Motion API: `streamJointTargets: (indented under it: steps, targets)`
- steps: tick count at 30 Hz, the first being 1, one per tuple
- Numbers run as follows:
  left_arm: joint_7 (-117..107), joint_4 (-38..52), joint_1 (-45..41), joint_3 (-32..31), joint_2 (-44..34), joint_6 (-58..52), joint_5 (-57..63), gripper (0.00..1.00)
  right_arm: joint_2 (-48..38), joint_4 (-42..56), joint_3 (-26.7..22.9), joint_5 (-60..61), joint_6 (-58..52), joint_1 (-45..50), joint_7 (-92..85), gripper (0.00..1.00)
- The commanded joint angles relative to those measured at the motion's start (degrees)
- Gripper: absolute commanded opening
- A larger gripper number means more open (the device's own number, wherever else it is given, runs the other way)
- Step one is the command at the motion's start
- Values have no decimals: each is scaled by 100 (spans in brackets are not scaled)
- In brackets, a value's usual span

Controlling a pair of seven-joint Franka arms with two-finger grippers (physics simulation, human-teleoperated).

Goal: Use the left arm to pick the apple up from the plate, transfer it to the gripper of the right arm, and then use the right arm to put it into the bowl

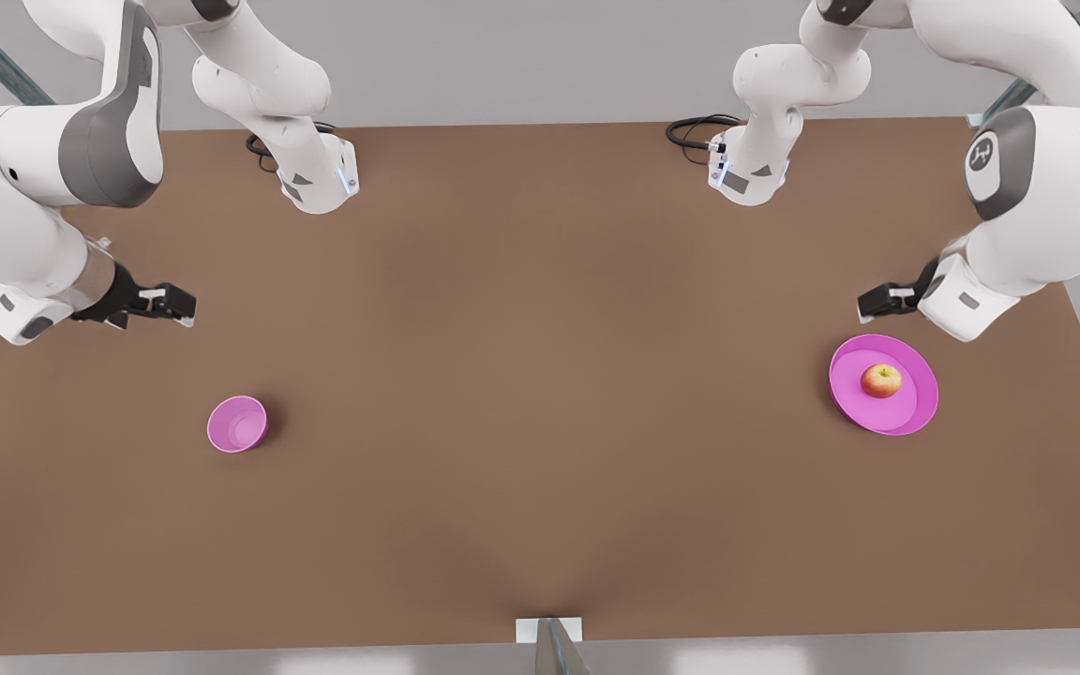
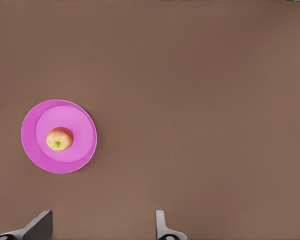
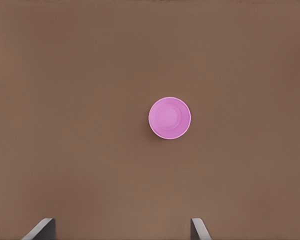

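A small red-and-yellow apple (image 1: pixel 880 381) (image 2: pixel 59 139) lies in the middle of the wide magenta plate (image 1: pixel 915 412) (image 2: pixel 83 150) on the front view's right. My left gripper (image 1: pixel 882 302) (image 2: pixel 101 227) hovers high above the table just behind the plate, open and holding nothing. The small deep pink bowl (image 1: pixel 237 424) (image 3: pixel 169 118) stands on the front view's left, with nothing in it. Behind and to the left of the bowl, my right gripper (image 1: pixel 170 305) (image 3: pixel 121 229) hangs well above the table, open and holding nothing.
The brown table (image 1: pixel 540 375) spans the view. Both arm bases (image 1: pixel 315 178) (image 1: pixel 751 173) with black cables stand at its back edge. A small grey-white mount (image 1: pixel 549 642) sits at the middle of the front edge. Wide bare tabletop lies between bowl and plate.
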Motion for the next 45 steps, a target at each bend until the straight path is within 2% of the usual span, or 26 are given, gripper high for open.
streamJointTargets:
  steps: [1,3,4,6,8,10,12,15,33,38,45]
  targets:
    - [597,5,4,-1,15,240,31,100,-6,3,2,4,183,2,-7,100]
    - [659,-22,214,35,348,257,22,100,-6,3,2,4,183,2,-7,100]
    - [974,-101,680,34,498,748,-206,100,-6,3,2,4,183,2,-7,100]
    - [1852,-1303,1050,43,454,2101,-294,100,-6,3,2,4,183,2,-7,100]
    - [2460,-1788,1191,131,446,2779,-224,100,-6,3,2,4,183,2,-7,100]
    - [2882,-3194,1191,237,217,4528,-198,100,-6,3,2,4,183,2,-7,100]
    - [3207,-3976,1270,281,278,5873,-215,100,-6,3,2,4,183,2,-7,100]
    - [3893,-4311,1543,307,437,6392,-215,100,-6,3,2,4,174,2,-7,100]
    - [4482,-4355,1806,290,1482,6700,-242,100,12,3,-6,4,183,-60,-77,100]
    - [4508,-4697,1815,298,1395,6691,-242,100,12,3,2,13,183,-69,-77,100]
    - [4517,-4724,1806,298,1403,6709,-242,100,12,3,2,57,183,-69,-77,100]
